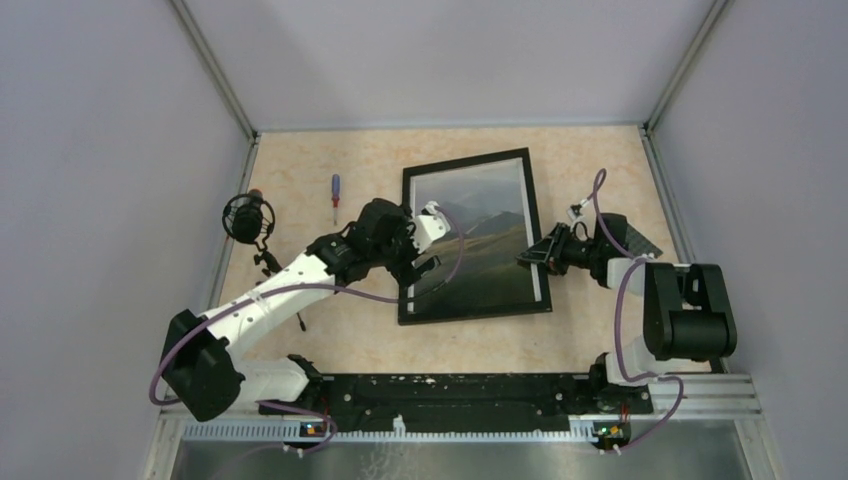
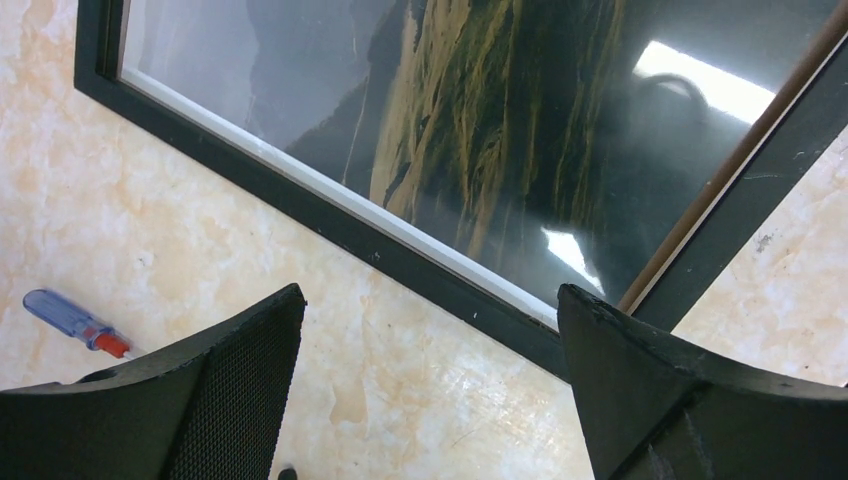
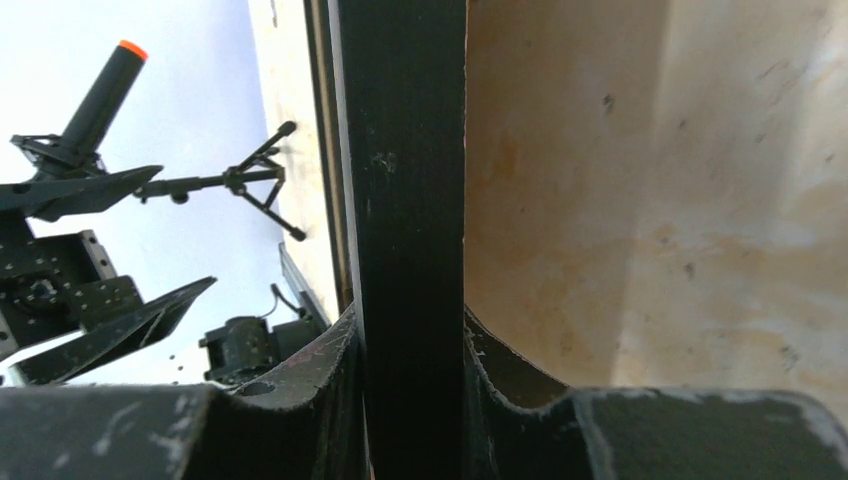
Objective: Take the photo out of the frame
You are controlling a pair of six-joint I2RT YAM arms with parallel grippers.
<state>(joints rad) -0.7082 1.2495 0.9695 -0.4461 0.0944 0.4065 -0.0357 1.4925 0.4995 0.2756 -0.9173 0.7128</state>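
Note:
The frame [image 1: 475, 240], with a thin black border and glassy front, lies face up mid-table. The photo [image 1: 480, 235] of grey mountains and green-brown hills sits inside it. My right gripper [image 1: 540, 258] is shut on the frame's right edge; the right wrist view shows the black border [image 3: 405, 200] clamped between my right gripper's [image 3: 410, 350] fingers. My left gripper [image 1: 428, 240] is open and empty over the frame's left edge. In the left wrist view my left gripper [image 2: 430, 320] hangs above bare table beside the border [image 2: 350, 230], with the photo [image 2: 450, 130] behind glass.
A blue-and-red screwdriver [image 1: 335, 198] lies left of the frame and also shows in the left wrist view [image 2: 75, 322]. A black microphone on a small tripod [image 1: 248, 218] stands at the left side. Grey walls close in the table on three sides.

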